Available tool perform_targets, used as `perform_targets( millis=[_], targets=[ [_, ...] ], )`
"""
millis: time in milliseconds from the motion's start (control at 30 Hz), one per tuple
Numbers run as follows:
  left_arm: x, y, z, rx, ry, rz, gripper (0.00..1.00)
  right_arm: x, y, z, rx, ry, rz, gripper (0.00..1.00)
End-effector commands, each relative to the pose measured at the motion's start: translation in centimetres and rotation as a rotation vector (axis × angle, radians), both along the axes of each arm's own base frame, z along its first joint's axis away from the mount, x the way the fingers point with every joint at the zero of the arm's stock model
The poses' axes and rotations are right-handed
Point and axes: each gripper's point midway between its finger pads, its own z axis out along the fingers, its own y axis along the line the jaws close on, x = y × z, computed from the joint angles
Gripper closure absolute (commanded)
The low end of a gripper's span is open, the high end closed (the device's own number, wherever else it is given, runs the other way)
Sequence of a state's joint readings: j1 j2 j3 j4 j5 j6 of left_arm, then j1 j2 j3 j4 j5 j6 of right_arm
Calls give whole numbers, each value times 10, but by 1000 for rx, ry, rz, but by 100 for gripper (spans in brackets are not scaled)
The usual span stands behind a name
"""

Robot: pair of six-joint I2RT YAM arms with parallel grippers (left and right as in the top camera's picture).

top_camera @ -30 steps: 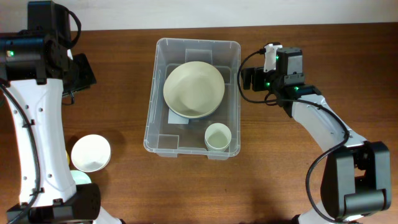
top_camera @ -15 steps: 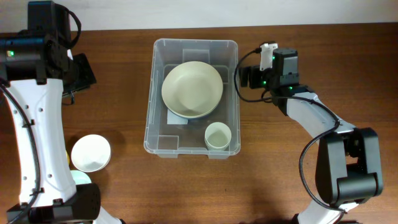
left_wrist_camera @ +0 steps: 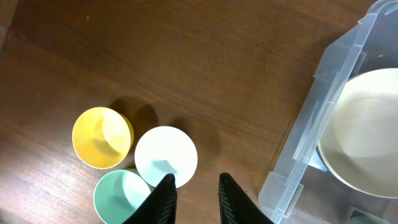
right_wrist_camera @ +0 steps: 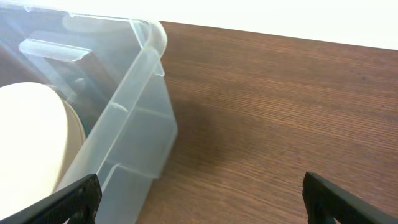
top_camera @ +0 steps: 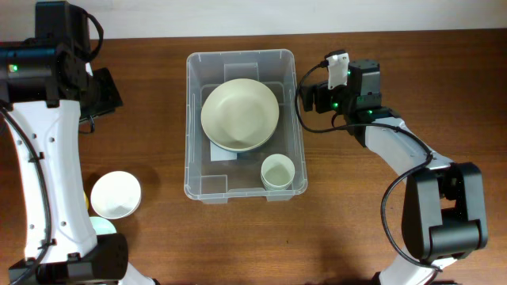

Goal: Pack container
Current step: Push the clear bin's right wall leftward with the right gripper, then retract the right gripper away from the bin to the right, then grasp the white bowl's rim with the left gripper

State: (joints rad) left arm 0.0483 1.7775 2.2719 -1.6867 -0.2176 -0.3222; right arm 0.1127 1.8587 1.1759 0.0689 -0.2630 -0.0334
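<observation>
Container [top_camera: 191,119] sits at the centre of the table [top_camera: 356,222], long axis running 12 to 6 o'clock, open, sides about square to the table edge. Inside: big bowl [top_camera: 240,115] fills the 12 o'clock half; small bowl [top_camera: 278,171] stands upright in the 5 o'clock corner; the 7 o'clock corner is bare. Right gripper [right_wrist_camera: 204,200] is at the container's 2 o'clock, just beside the long wall, jaws spread wide and holding nothing. The wrist view shows the clear corner and wall ahead of the left-hand finger; contact cannot be confirmed. Left gripper [left_wrist_camera: 196,183] hangs out toward 9 o'clock, fingers drawn near each other with a narrow gap, nothing between them. Below it, well apart from the container, three cups cluster touching or nearly so: white cup [left_wrist_camera: 166,157] nearest the fingertips, yellow cup [left_wrist_camera: 102,137], green cup [left_wrist_camera: 121,193]. Judgement: packing is partway, with two pieces in and three out, and the step in hand looks like the right arm nudging the container into position, not a pick. The next move likely falls to the left arm: widen the jaws, come down over one cup's rim, probably the white one, and carry it to the bare corner without knocking its neighbours. Against the frame one second earlier: the container's 12 o'clock end has swung toward 9 o'clock, removing its skew; the right gripper has advanced with it; the left arm and cups are unchanged.
</observation>
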Motion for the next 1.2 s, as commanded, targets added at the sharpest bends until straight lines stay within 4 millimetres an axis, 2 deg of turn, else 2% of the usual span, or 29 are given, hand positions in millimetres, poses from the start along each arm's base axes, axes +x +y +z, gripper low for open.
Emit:
perform_targets(
  millis=[0, 33, 67, 100, 133, 267, 333, 400, 500, 600, 733, 833, 867, 900, 1033, 1167],
  targets=[
    [-3, 2, 3, 11, -4, -6, 72, 5, -34, 10, -77, -17, -119, 1],
    [-2, 2, 3, 15, -3, -13, 69, 3, -45, 14, -96, -3, -154, 1],
    [-1, 2, 3, 18, -6, -16, 47, -5, -63, 19, -122, 36, -202, 1],
    [0, 2, 4, 18, -11, -16, 36, -11, -72, 21, -137, 65, -225, 1],
    [1, 2, 4, 18, -16, -16, 32, -20, -84, 22, -155, 106, -255, 1],
    [6, 4, 7, 26, -39, -13, 29, -65, -119, 24, -193, 278, -329, 1],
    [-4, 5, 3, 35, 4, -13, 29, -106, -139, 28, -194, 396, -374, 1],
    [-11, 0, 4, 17, 2, -35, 29, -123, -150, 38, -151, 424, -443, 1],
    [-31, -1, 6, 17, 7, -34, 29, -144, -154, 45, -129, 465, -485, 1],
    [-62, -2, -2, 16, 39, -33, 28, -170, -153, 42, -106, 555, -518, 1],
    [-112, -1, -30, 15, 112, 23, 22, -204, -147, 31, -68, 713, -575, 1],
    [-131, 2, -50, 15, 140, 54, 16, -222, -144, 27, -76, 789, -575, 1],
    [-133, 3, -60, 10, 138, 61, 13, -227, -143, 25, -79, 812, -573, 1],
    [-132, 5, -69, 10, 132, 67, 5, -231, -143, 25, -82, 828, -572, 1],
    [-100, 13, -123, -26, 95, 103, 1, -237, -142, 24, -89, 853, -567, 1],
    [-83, 24, -158, -68, 131, 147, 1, -237, -142, 24, -89, 851, -567, 1]
  ],
)
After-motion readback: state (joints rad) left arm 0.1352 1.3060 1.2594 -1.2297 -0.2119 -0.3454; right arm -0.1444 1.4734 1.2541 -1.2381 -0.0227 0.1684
